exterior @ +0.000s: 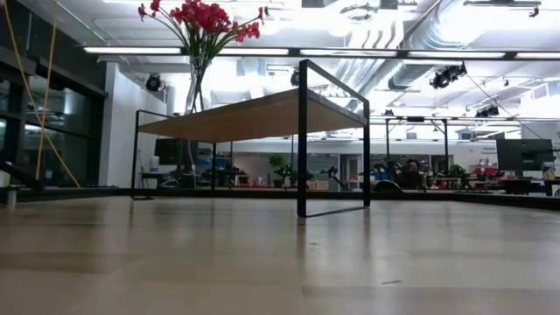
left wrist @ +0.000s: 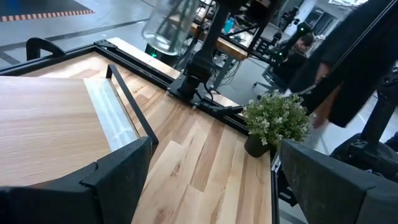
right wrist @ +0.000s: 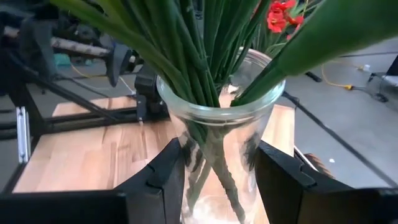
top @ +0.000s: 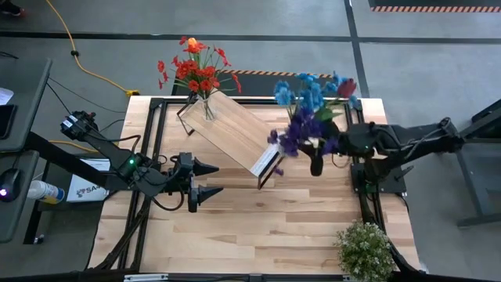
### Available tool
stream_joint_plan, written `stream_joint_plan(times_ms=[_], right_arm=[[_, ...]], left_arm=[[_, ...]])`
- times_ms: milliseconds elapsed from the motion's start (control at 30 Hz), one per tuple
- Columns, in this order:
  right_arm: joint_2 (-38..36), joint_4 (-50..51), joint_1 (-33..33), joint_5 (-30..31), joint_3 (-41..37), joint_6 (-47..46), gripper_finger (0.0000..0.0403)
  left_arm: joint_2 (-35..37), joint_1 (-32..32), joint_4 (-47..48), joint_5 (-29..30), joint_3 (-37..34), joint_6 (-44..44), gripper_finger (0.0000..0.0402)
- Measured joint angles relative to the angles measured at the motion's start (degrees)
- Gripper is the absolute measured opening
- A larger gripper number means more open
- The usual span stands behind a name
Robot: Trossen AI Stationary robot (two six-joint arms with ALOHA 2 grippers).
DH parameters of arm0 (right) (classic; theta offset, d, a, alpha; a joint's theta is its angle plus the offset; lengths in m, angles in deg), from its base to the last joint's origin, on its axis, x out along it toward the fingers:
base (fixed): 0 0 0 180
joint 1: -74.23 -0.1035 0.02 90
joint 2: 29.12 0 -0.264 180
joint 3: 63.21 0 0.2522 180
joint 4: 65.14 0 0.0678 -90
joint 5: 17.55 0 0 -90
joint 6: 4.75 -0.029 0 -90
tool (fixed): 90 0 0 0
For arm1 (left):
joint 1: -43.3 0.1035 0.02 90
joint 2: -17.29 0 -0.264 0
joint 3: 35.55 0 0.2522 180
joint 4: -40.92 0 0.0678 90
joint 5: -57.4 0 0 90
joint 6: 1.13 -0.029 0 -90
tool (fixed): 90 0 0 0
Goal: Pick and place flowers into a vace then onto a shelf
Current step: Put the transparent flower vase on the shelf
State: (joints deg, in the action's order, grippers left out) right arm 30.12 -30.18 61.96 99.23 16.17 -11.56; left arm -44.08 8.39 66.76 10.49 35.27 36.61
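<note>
right hand (right wrist: 217, 171) grips clear glass vase (right wrist: 217, 124) (smooth, round) | left hand (top: 205, 180) open | slatted wooden table (top: 258, 227)

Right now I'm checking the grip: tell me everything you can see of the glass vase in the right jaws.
The glass vase is a clear, round, open-mouthed jar with a thick rim. It stands upright, clamped between the two dark fingers of the right gripper, which press on opposite sides of its body. Many green stems fill it and cross inside; from above, blue and purple flowers with one dark red bloom spread over it, near the shelf's end. Its base is clear of the table.
</note>
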Motion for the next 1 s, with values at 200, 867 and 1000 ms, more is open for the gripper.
stream_joint_plan(times_ms=[200, 867, 1000], right_arm=[[3.49, -5.63, 7.19, -10.01, 0.0, -0.15, 0.0152], [22.48, -20.02, 19.38, -27.34, 0.0, 1.04, 0.0152], [22.95, -20.14, 19.3, -27.17, 0.0, 1.96, 0.0152]], left_arm=[[0.0, 0.0, 0.04, 0.0, 0.0, 0.01, 0.0386], [0.0, 0.01, 0.04, -0.04, 0.0, 0.02, 0.0386], [0.0, 0.0, 0.06, -0.04, 0.0, 0.03, 0.0386]])
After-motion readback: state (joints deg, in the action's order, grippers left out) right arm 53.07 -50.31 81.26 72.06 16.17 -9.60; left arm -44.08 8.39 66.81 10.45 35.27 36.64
